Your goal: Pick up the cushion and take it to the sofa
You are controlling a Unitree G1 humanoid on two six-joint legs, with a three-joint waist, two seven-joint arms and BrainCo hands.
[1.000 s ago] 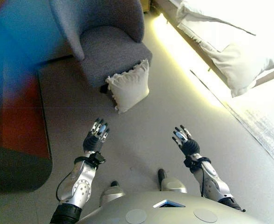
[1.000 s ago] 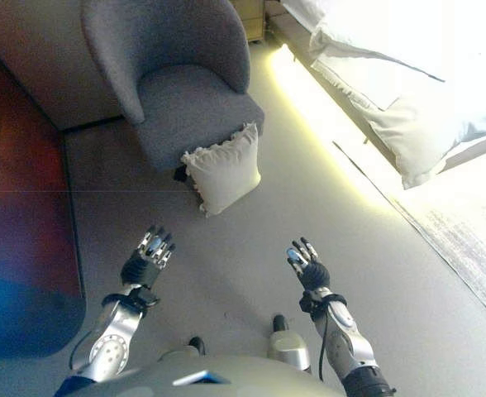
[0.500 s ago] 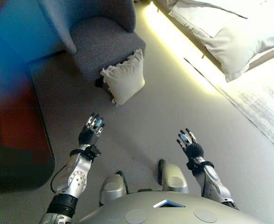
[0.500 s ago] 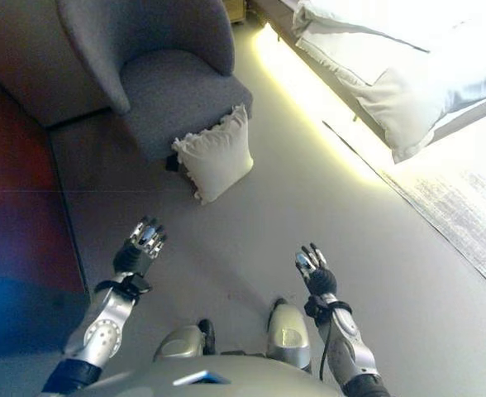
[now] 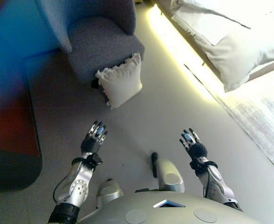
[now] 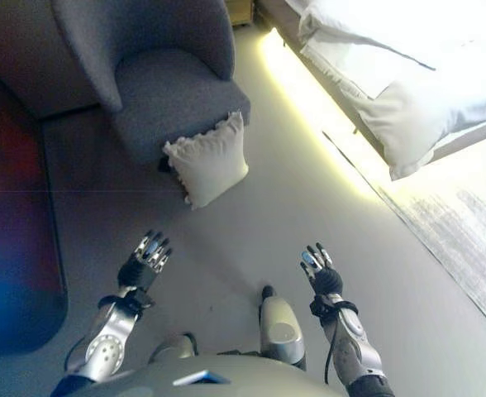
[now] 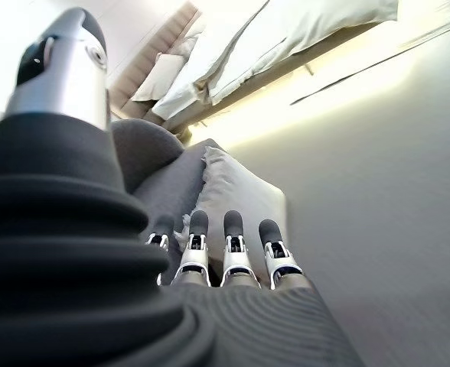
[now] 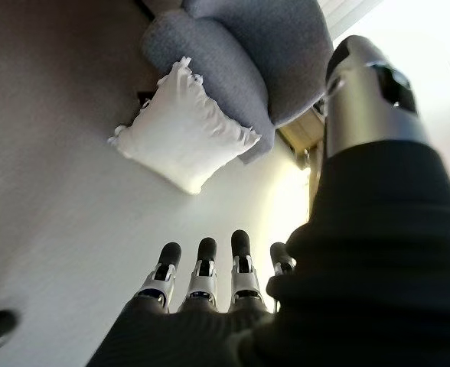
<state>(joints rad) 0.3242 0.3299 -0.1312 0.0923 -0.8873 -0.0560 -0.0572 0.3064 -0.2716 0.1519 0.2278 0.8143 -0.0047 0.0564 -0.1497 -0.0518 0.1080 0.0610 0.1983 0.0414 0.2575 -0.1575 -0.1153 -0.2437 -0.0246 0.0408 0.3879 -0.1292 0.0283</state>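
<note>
The cushion (image 5: pixel 120 83) stands on the floor (image 5: pixel 174 116), on its edge and tilted back, leaning against the front of the grey armchair (image 5: pixel 102 44). It is cream-white with a frilled rim, and its upper edge touches the chair's seat front. It lies ahead of both hands, well apart from them, with bare floor between.

The left hand (image 5: pixel 93 137) is raised palm-forward above the floor, its fingers straight and a little spread, holding nothing. The cushion is ahead of this hand and slightly toward the robot's right of it; this is the nearer hand of the two, yet there is a clear gap. In the left wrist view the fingertips (image 7: pixel 233 227) point toward the cushion (image 7: pixel 236 200), which shows past them against the chair (image 7: pixel 167 180), untouched.

The right hand (image 5: pixel 193 143) is likewise lifted with fingers straight and relaxed, empty. From it the cushion lies ahead and well off to the robot's left. In the right wrist view the fingers (image 8: pixel 204 267) stand in a row, the thumb (image 8: pixel 370 92) apart from them, and the cushion (image 8: pixel 185 138) is seen beyond, far from the tips, propped on the chair (image 8: pixel 236 53).

Ahead and to the right of the right hand runs a bed (image 5: pixel 230 42) with white bedding hanging over its side, a bright strip of light along its base. To the left of the left hand is a dark, reddish piece of furniture (image 5: pixel 11 135), too blurred to tell what it is.
</note>
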